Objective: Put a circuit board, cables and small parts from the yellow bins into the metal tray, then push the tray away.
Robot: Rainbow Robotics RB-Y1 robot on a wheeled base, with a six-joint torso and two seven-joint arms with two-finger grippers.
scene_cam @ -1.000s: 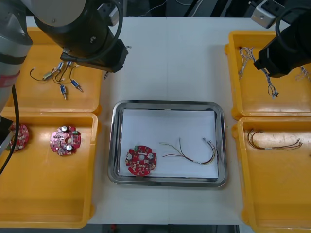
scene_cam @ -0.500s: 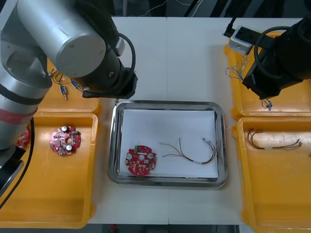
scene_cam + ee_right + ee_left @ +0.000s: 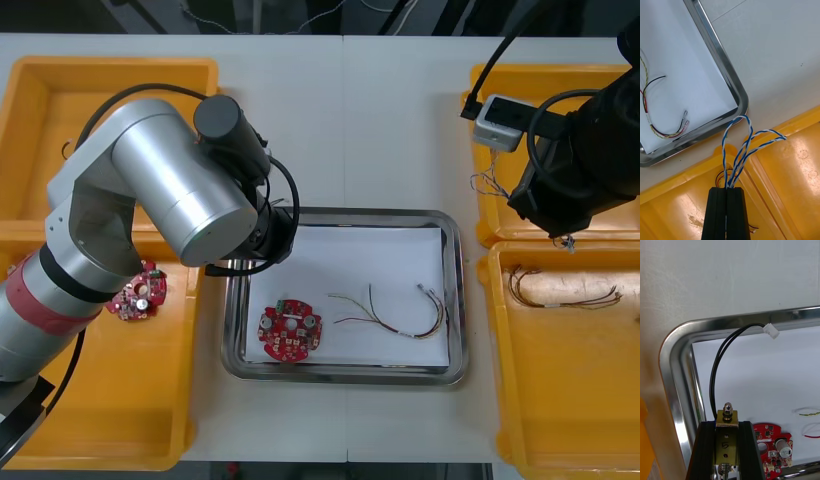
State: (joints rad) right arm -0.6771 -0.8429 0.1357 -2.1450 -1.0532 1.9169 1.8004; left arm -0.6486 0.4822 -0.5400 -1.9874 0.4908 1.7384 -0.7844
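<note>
Logged left pincer (image 3: 727,424) clamped on a small metal part (image 3: 726,438), a brass-coloured block held across the fingers with its stud end poking just past the tips. Noted black lead (image 3: 717,363) arching forward from the part and ending in a white plug (image 3: 771,330) out ahead of the tips. Placed this pincer above one corner of the metal tray (image 3: 672,363), with the white liner ahead and a circuit board (image 3: 771,444) on the liner below, off to one side of the fingers.

Logged right pincer (image 3: 726,193) squeezed almost together on a twisted blue and white cable (image 3: 738,150), its loops fanning out beyond the tips. Placed it over a yellow bin (image 3: 790,168), with the tray corner ahead across a strip of tabletop (image 3: 782,56) and a red and yellow cable (image 3: 666,135) on the liner beyond.

Judged the part light, rigid and smooth-sided, so apt to slip on early easing. Best gripped on the flat block faces, never by the thin, springy lead, which is liable to snag the rim. Judged the twisted cable limp and near weightless. Best pinched at the bundled middle, with loose loops apt to catch the bin wall or drape over the rim on release.
</note>
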